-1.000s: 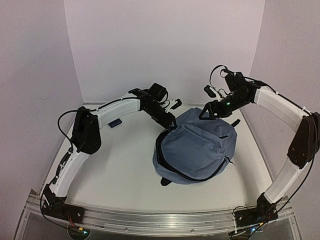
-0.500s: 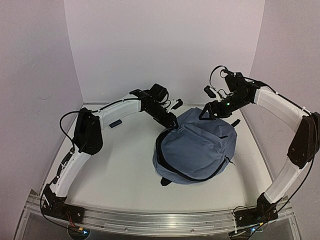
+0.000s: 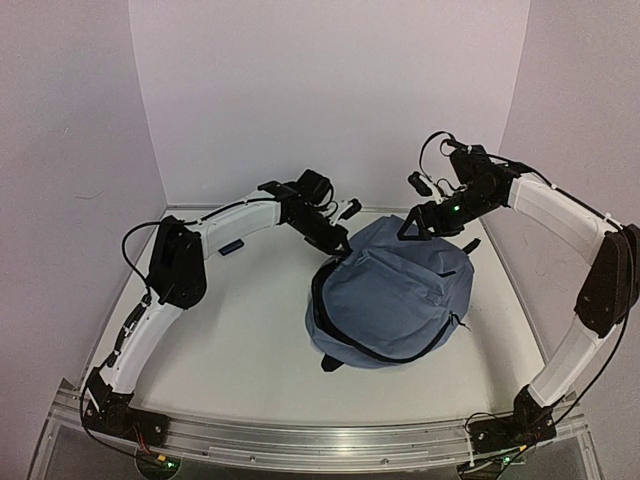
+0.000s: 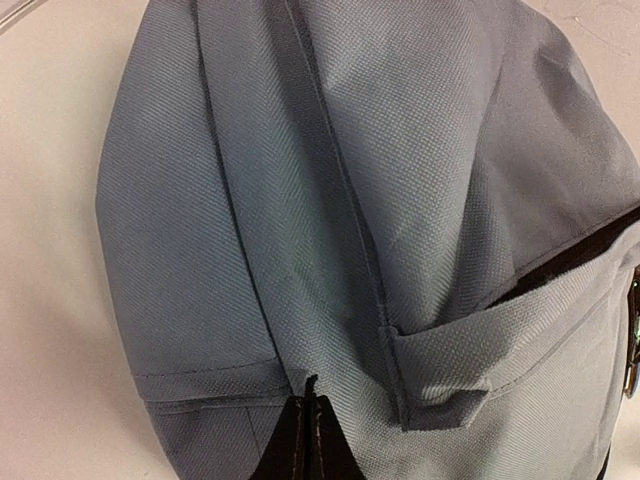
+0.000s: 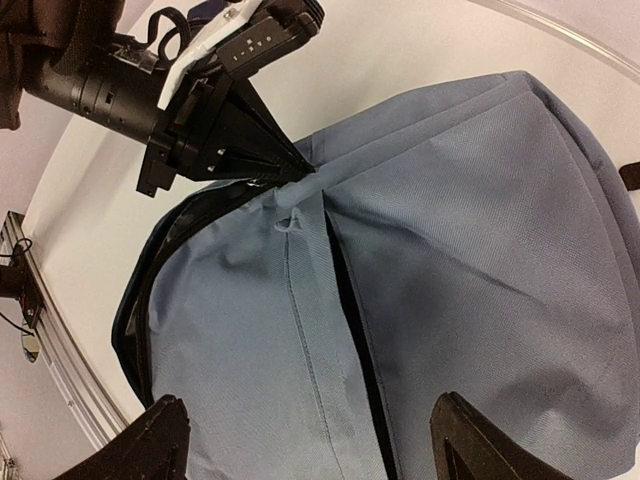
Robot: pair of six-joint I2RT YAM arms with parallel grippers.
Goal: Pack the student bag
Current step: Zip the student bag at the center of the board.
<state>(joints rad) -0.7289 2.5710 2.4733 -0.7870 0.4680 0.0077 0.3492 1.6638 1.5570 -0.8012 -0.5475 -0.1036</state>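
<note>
Slate-blue student bag (image 3: pixel 395 300) lies right of the table's (image 3: pixel 230 330) middle, between my two arms. My left gripper (image 3: pixel 344 251) is pinched tight on the fabric at the bag's far-left edge. My right gripper (image 5: pixel 315 450) hangs wide apart over the bag's far side, gripping nothing.

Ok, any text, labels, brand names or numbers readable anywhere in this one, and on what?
None can be read.
The student bag shows plain fabric, with no logo or tag text.
The housing of the left gripper carries tiny marks, too small to read.
</note>
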